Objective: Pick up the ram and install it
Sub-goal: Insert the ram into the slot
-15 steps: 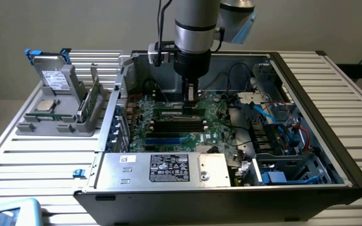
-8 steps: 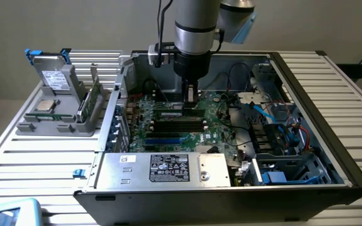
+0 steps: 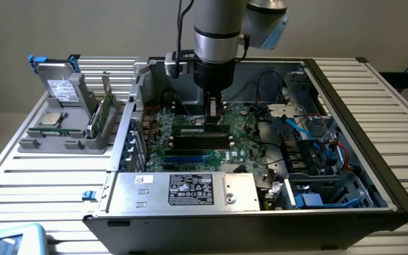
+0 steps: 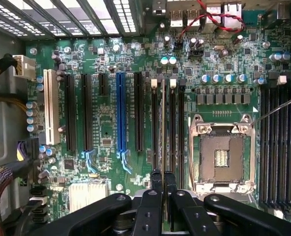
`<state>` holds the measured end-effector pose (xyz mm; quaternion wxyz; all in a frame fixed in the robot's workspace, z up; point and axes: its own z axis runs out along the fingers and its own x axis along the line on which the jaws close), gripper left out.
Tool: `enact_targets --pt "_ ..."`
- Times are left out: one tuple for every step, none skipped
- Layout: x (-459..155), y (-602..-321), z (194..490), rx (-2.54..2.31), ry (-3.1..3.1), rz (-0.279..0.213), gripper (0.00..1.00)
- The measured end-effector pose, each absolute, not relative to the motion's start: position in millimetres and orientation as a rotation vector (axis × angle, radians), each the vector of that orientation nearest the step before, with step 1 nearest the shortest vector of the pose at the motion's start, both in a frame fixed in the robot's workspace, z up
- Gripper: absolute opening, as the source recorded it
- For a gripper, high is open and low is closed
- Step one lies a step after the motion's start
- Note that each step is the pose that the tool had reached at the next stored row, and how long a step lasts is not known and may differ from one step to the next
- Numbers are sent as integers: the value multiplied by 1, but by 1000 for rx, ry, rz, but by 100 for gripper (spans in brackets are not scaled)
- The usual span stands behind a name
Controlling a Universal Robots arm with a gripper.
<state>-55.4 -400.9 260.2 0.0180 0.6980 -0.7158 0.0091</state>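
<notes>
Fingers (image 4: 157,183): closed tight on the ram (image 4: 163,123). You hold it edge-down along a slot just beside the processor socket (image 4: 221,158), apparently lined up so it can seat.

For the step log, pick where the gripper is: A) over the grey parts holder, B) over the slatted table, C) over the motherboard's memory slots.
C: the gripper holds the RAM stick edge-on at the memory slots beside the empty CPU socket.

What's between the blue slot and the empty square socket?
Wrist view: a black slot, then memory slots, with the ram edge-on among them, held by the gripper.
</notes>
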Motion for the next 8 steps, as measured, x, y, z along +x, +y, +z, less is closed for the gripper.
enact_targets --pt "-55 -401 258 2169 -2224 29 13" --pt "-55 -401 257 2169 -2224 29 13" --pt "-55 -401 255 2169 -2224 29 13" --pt "-55 -401 253 2169 -2224 29 13" --pt "-55 -401 251 2169 -2224 30 13" --pt "-55 -401 250 2169 -2223 29 13" --pt "-56 -402 249 2170 -2222 30 13" --pt "-56 -403 249 2172 -2221 30 13"
